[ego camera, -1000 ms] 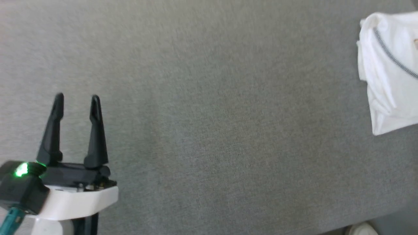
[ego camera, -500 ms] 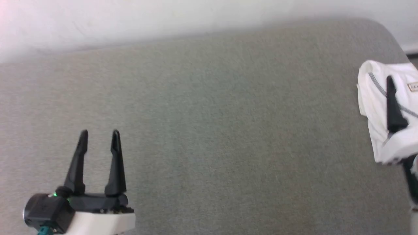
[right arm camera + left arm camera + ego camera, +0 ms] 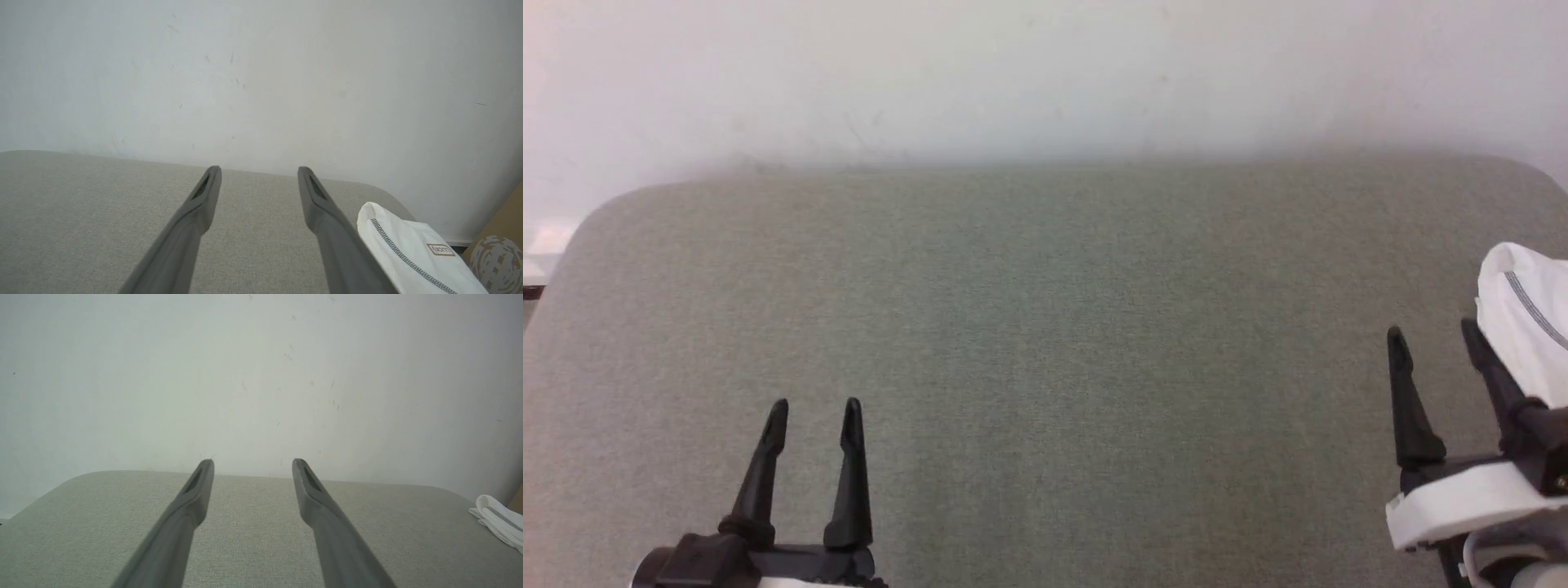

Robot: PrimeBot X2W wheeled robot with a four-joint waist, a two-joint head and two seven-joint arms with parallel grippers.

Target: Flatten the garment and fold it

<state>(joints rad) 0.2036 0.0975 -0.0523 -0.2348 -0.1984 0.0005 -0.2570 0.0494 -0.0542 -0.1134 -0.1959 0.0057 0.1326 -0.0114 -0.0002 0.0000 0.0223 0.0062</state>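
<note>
On the far right end of the grey fabric-covered counter (image 3: 1045, 327): the garment (image 3: 1527, 343), a compact white bundle, partly cut off by the head view's edge. A dark zigzag stitch line (image 3: 402, 253) runs across its top layer. There's a small tan label (image 3: 440, 249) near it, text too small to read.

Left pincer (image 3: 815, 404): released, fingers spread, nothing between them. It sits at the near left over bare counter, well apart from the garment. In the left wrist view the garment is only a small white patch at the far right.

Right pincer (image 3: 1432, 330): also released, gap empty. It sits at the near right, just beside the garment. Its outer finger (image 3: 327, 212) overlaps the cloth's left edge in both the head and right wrist views. It doesn't touch the fabric, just passes in front.

Both pincers point toward the pale wall (image 3: 1045, 82) behind the counter. Counter between the two arms is bare grey cloth. Both pincers are well above the surface.
</note>
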